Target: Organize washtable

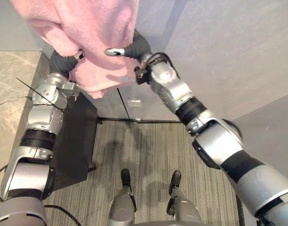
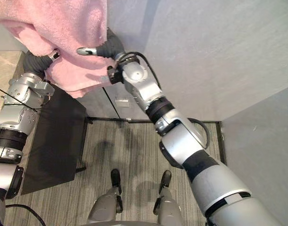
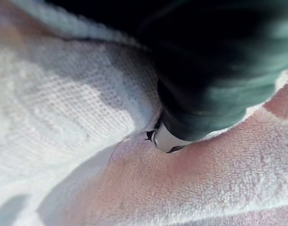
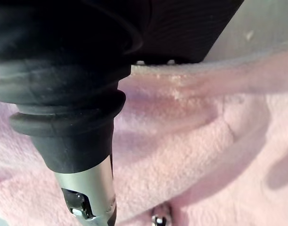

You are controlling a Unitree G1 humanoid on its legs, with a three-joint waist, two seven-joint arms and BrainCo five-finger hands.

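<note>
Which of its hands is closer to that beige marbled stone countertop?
Left. The left hand, buried in the pink fluffy towel, is raised just beside the beige marbled countertop; the right hand, at the same towel, sits farther toward the grey wall.

Pink towel (image 1: pixel 87 28) cut off above, left robot hand (image 1: pixel 68 61) and right robot hand (image 1: pixel 116 51) half buried inside

Your left arm (image 1: pixel 40 120) rises straight up on the left and your right arm (image 1: pixel 214 141) slants up from the lower right, so both wrists meet high and close together. The left hand (image 1: pixel 63 62) and right hand (image 1: pixel 135 47) show their dark ribbed covers; their grip is hidden
</note>
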